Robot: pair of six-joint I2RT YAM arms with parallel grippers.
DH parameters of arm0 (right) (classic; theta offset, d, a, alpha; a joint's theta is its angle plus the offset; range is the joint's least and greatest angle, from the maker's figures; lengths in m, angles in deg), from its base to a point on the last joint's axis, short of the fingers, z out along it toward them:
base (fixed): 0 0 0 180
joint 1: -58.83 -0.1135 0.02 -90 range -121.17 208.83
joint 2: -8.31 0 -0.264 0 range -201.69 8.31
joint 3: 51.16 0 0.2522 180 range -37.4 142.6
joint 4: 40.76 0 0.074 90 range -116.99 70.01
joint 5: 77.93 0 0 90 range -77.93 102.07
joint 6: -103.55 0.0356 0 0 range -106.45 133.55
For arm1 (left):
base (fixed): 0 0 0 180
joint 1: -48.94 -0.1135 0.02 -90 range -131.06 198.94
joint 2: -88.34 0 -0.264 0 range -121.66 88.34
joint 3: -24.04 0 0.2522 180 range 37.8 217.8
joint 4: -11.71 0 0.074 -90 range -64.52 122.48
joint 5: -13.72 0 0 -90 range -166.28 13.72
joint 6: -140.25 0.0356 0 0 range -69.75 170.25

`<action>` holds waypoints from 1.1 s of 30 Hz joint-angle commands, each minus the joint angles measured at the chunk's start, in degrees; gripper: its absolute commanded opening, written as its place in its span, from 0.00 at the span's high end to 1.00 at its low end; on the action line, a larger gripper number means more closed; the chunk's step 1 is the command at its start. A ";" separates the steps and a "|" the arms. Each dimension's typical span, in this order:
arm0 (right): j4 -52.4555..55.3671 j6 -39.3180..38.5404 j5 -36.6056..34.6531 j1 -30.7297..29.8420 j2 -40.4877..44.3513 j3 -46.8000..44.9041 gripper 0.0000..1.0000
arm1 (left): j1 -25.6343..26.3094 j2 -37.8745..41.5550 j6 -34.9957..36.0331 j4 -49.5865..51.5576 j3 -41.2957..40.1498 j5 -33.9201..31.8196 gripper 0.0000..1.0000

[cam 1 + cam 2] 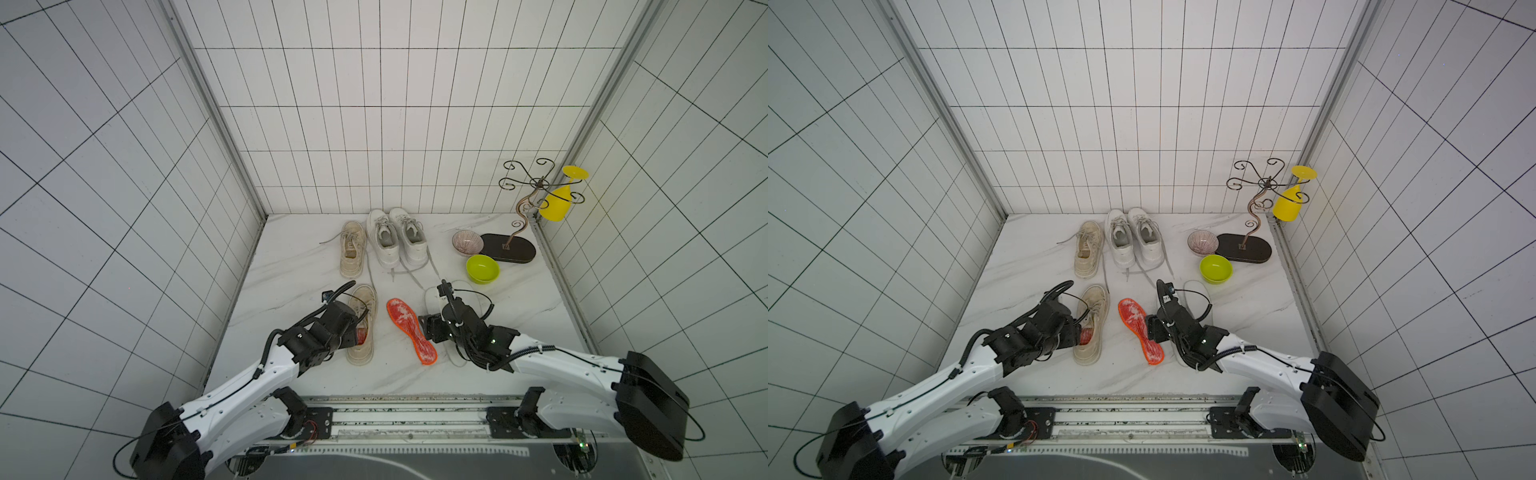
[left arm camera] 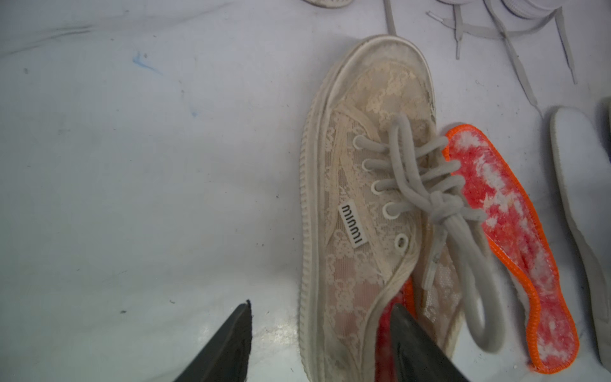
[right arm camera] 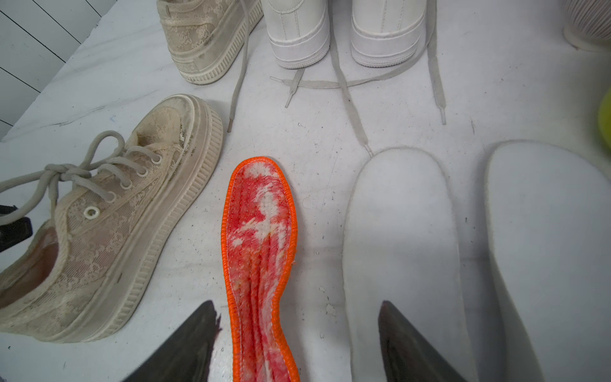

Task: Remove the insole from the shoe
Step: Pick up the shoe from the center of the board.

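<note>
L gripper (image 2: 320, 304): jaws wide apart, astride the side wall of the near shoe (image 2: 347, 198) at the heel. One finger is inside the opening, on or just above the red insole (image 2: 385, 325); the other is outside over bare table (image 2: 132, 198). Nothing pinched.

R gripper (image 3: 297, 304): wide open, empty, hanging over the heel end of a loose insole (image 3: 261, 231) (orange-edged, same pattern as the one in the shoe), which lies flat beside the shoe. Two white insoles (image 3: 396, 238) lie next to it on the R arm's side.

Further back: 2nd beige shoe (image 1: 352, 249) and white pair (image 1: 399, 239), upright; interiors too small to judge.

Status, est.: near shoe's insole not yet out. Left to do: close on it, then pull it clear through the opening.
</note>
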 commanded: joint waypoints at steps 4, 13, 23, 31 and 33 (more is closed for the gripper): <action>-0.59 -0.20 -0.01 -0.33 -1.19 5.47 0.23 | -1.07 -4.25 2.29 -8.56 -3.14 3.11 0.41; -1.30 -0.67 2.02 -0.43 -1.53 5.41 0.24 | -1.13 -4.11 4.53 -14.98 -3.46 4.74 0.94; -8.64 -2.35 9.43 -2.80 -0.49 4.44 0.31 | 3.33 0.38 5.82 -18.43 -2.93 2.51 1.00; -13.85 -3.93 16.55 -5.66 -3.01 6.91 0.49 | 6.01 3.98 2.83 -19.74 -2.85 0.55 1.00; -13.89 -4.27 17.32 -6.27 -4.44 7.87 0.54 | 6.42 4.28 2.11 -20.12 -2.89 -0.07 1.00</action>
